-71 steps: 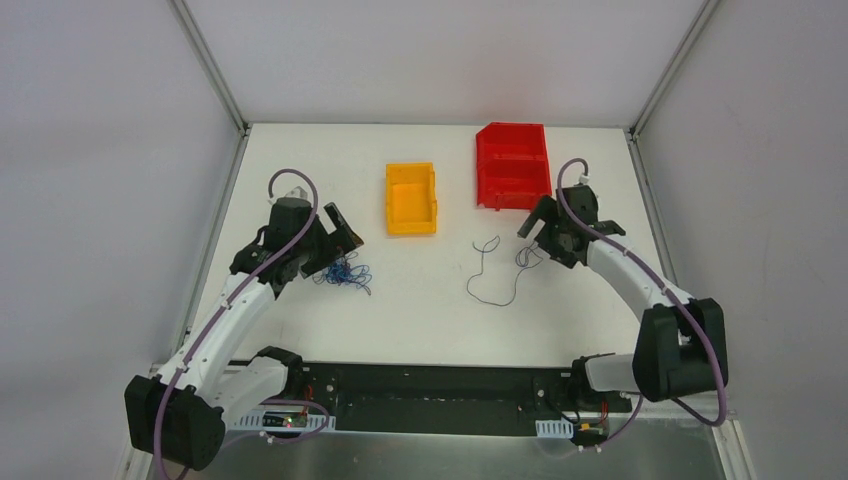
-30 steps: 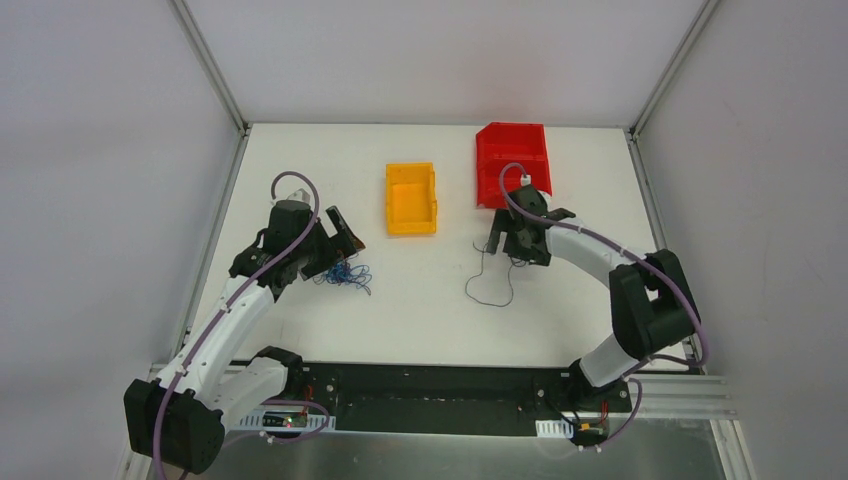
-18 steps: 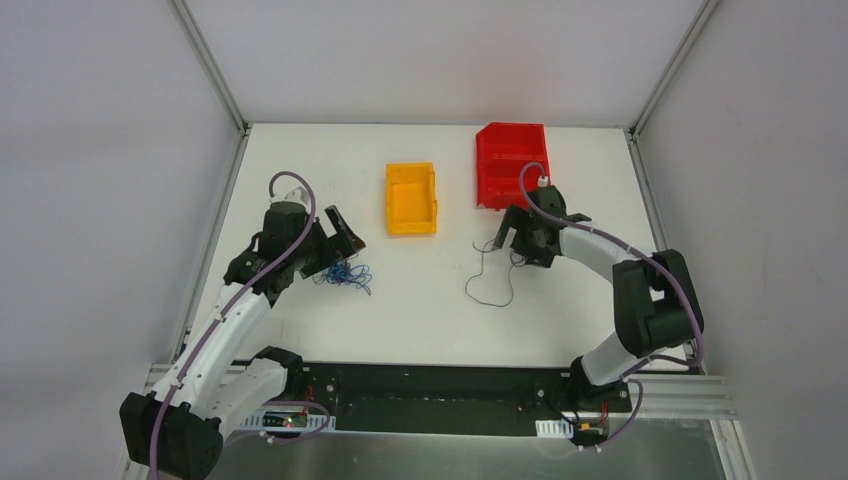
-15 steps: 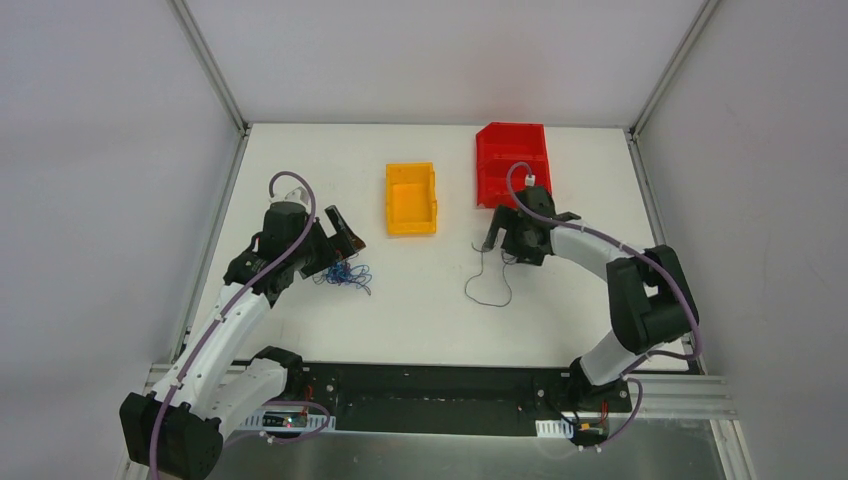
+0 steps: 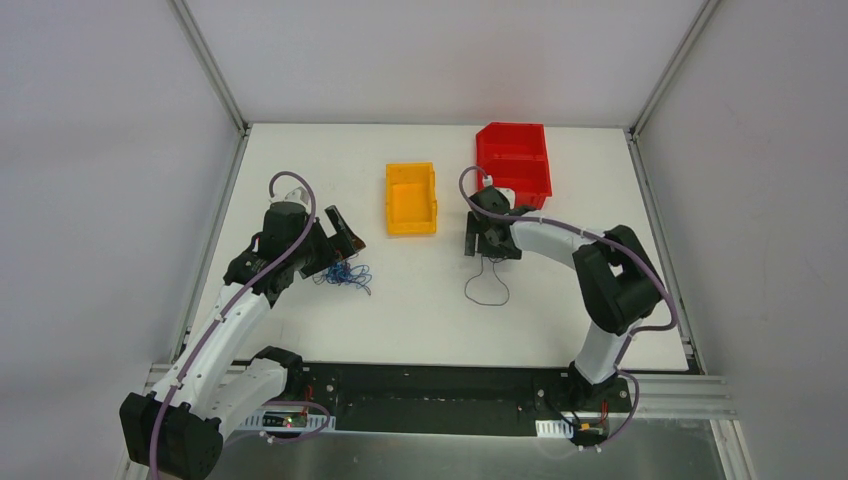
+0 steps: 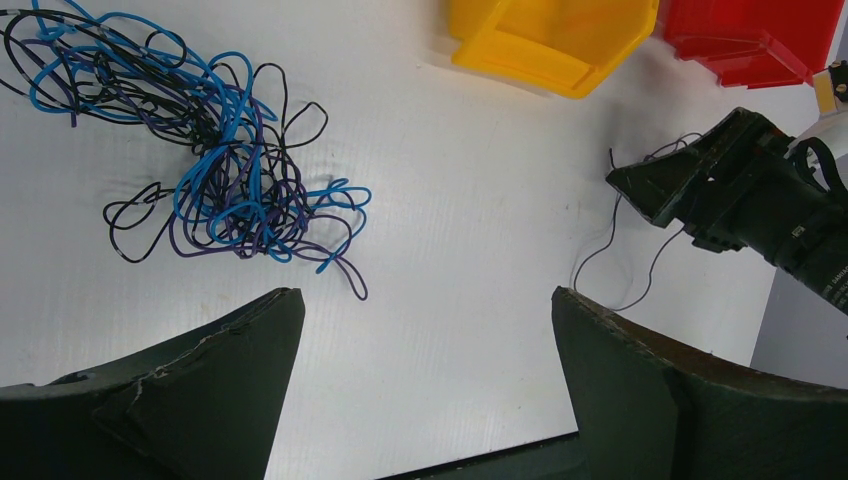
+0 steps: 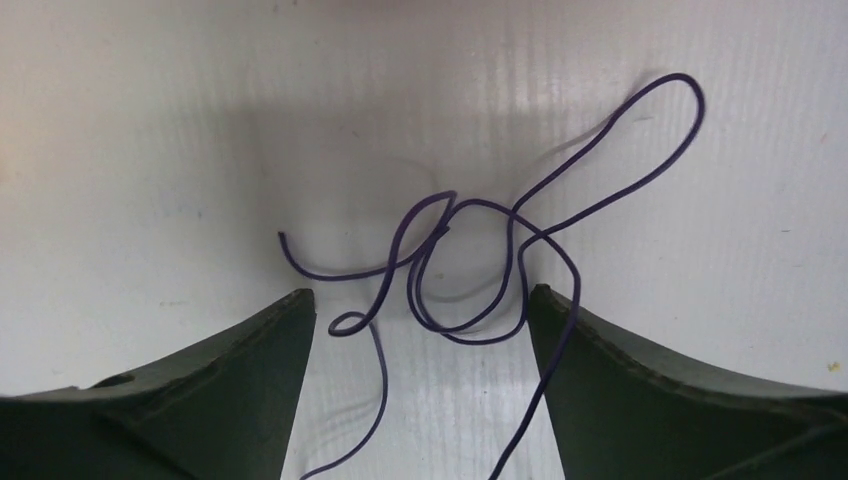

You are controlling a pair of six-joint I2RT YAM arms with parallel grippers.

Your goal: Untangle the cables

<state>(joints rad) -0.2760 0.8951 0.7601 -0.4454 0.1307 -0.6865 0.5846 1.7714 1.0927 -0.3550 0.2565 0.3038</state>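
Observation:
A tangle of thin blue, black and purple cables [image 5: 346, 273] lies on the white table at the left; it also shows in the left wrist view [image 6: 215, 170]. My left gripper [image 5: 338, 240] hovers open beside it, the tangle beyond its fingertips [image 6: 265, 330]. One thin purple cable [image 5: 487, 283] lies apart at the centre right, looped and crossed over itself [image 7: 480, 270]. My right gripper [image 5: 488, 245] is open low over its far end, with loops of the cable between the fingers [image 7: 285, 340].
A yellow bin [image 5: 411, 198] stands at the back centre and a red bin [image 5: 514, 165] at the back right, just behind my right wrist. Both bins show at the top of the left wrist view, the yellow bin [image 6: 550, 40] left of the red bin [image 6: 750, 40].
My right arm has swung left and folded in, bringing its gripper over the top of the single purple cable. The left arm has barely moved.

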